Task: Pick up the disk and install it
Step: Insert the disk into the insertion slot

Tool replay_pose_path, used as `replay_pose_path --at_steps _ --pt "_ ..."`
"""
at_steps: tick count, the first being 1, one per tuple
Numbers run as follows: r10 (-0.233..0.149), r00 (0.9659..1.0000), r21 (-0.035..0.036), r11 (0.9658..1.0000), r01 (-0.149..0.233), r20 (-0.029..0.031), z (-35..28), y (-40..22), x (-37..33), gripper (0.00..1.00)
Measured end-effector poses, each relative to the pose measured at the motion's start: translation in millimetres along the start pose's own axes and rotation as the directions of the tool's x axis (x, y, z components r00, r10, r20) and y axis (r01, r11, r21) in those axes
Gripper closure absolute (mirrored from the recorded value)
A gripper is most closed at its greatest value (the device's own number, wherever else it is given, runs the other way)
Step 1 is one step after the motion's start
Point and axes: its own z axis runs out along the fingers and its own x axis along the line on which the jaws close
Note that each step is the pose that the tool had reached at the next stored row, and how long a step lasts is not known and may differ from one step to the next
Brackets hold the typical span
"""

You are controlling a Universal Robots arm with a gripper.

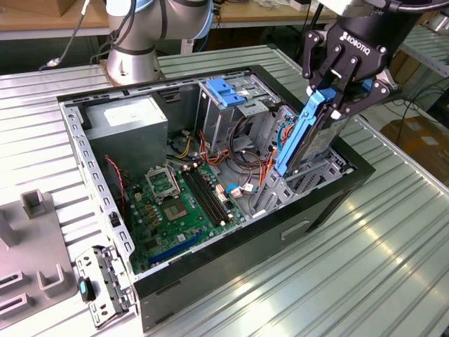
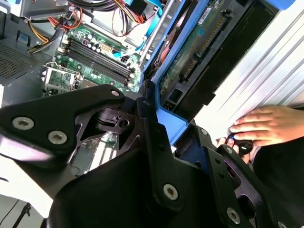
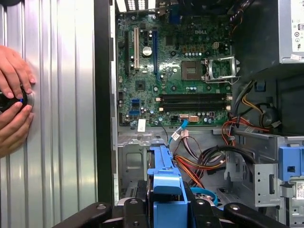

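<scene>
The arm (image 1: 133, 49) is rocking chunky silver-grey joints with pale blue caps (image 1: 149, 4), and a black cable (image 1: 128, 20) is running down by its base. The tool (image 1: 330, 102) is looking all matte black, with white lettering on its body and angular linkage fingers (image 2: 152, 142). Silver screw heads (image 2: 22, 123) are dotting its black plates in the second wrist view.

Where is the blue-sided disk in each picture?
Exterior view: the disk stands tilted in the gripper, over the case's end at the exterior view's right.
Second wrist view: the disk stretches away from the gripper, circuit side showing.
First wrist view: the disk is edge-on in the gripper's grasp.
Shared landmark: the green motherboard.
</scene>
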Motion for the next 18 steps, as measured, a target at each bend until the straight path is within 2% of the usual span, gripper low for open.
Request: replay_pose_path --at_steps 10,18 --pt "0.000 1.0000 0.0000 1.0000 0.000 -0.0001 4.7 -1.0 0.1 0.63" --pt "0.000 1.0000 0.0000 1.0000 0.000 0.0000 6.1 -1.2 0.1 0.63"
